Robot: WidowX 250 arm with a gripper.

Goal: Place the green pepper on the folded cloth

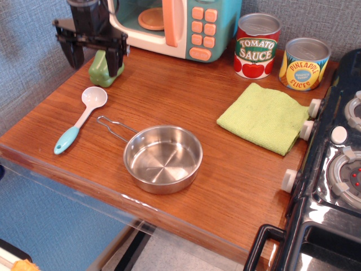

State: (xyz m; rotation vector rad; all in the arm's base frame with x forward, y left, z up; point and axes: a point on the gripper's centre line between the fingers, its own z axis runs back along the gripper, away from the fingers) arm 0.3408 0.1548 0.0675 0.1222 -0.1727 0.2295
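The green pepper (100,70) sits at the back left of the wooden counter, partly hidden behind my gripper. My gripper (93,62) is open, its two black fingers spread wide over the pepper's left part, the right finger in front of the pepper. Whether it touches the pepper I cannot tell. The folded cloth (263,117), lime green, lies flat at the right of the counter next to the stove, far from the gripper.
A steel pan (163,157) sits at the front middle. A white and teal spoon (81,119) lies left. A toy microwave (175,23) stands at the back. Tomato sauce (256,46) and pineapple (305,63) cans stand behind the cloth. A black stove (338,169) borders the right.
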